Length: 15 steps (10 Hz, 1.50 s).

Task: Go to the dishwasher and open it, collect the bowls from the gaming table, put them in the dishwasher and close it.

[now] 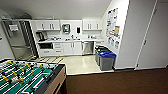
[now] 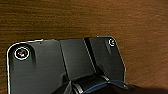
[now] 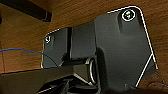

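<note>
The dishwasher (image 1: 87, 48), a brushed steel front under the counter, stands shut in the kitchenette at the far end of the room. The bowls are out of view. Yellow wooden pieces (image 1: 47, 59) lie low beyond the football table; I cannot tell whether they belong to the gaming table. Both wrist views look down on a brown wood-grain surface past the robot's dark plate.
A green-field table-football table (image 1: 27, 77) with rods fills the near left. Dark bins, one with a blue lid (image 1: 107, 60), line the right wall beside the pale kitchen floor (image 1: 80, 65). White cabinets (image 1: 67, 48) flank the dishwasher. Brown carpet (image 1: 117, 82) lies ahead.
</note>
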Tool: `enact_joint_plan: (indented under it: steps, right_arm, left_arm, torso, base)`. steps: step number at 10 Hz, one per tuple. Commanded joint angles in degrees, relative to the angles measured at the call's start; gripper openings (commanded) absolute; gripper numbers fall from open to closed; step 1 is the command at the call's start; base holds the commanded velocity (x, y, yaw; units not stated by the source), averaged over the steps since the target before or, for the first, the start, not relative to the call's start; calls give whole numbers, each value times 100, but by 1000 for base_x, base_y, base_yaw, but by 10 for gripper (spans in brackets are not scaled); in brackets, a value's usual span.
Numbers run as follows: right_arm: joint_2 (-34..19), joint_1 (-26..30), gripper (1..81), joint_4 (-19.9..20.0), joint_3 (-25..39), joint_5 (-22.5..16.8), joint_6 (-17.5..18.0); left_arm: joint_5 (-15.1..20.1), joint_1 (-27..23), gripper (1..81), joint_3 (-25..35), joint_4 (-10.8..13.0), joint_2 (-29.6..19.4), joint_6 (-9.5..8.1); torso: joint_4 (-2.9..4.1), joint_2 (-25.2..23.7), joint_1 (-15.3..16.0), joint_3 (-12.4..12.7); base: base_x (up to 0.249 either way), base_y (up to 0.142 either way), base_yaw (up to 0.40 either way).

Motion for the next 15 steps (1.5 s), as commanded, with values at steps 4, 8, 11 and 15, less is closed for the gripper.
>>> enact_joint_plan:
  steps: [4, 8, 11, 15]
  right_arm:
    - [-71, 269, 811, 44, 50, -261, -24]
    - [-71, 260, 811, 44, 50, -261, -24]
    - [-80, 260, 811, 44, 50, -261, -24]
    - [-80, 252, 811, 44, 41, -261, -24]
  left_arm:
    - [251, -337, 811, 79, 48, -78, 42]
    - [251, -337, 811, 79, 48, -87, 42]
    - [252, -337, 811, 79, 48, -78, 42]
    - [251, -337, 811, 79, 49, -60, 51]
  torso:
    - [0, 5, 8, -2]
    - [0, -2, 3, 0]
    - [0, -2, 3, 0]
    - [0, -2, 3, 0]
  base:
    - [148, 0, 0]
    - [148, 0, 0]
    - [148, 0, 0]
    - [148, -22, 0]
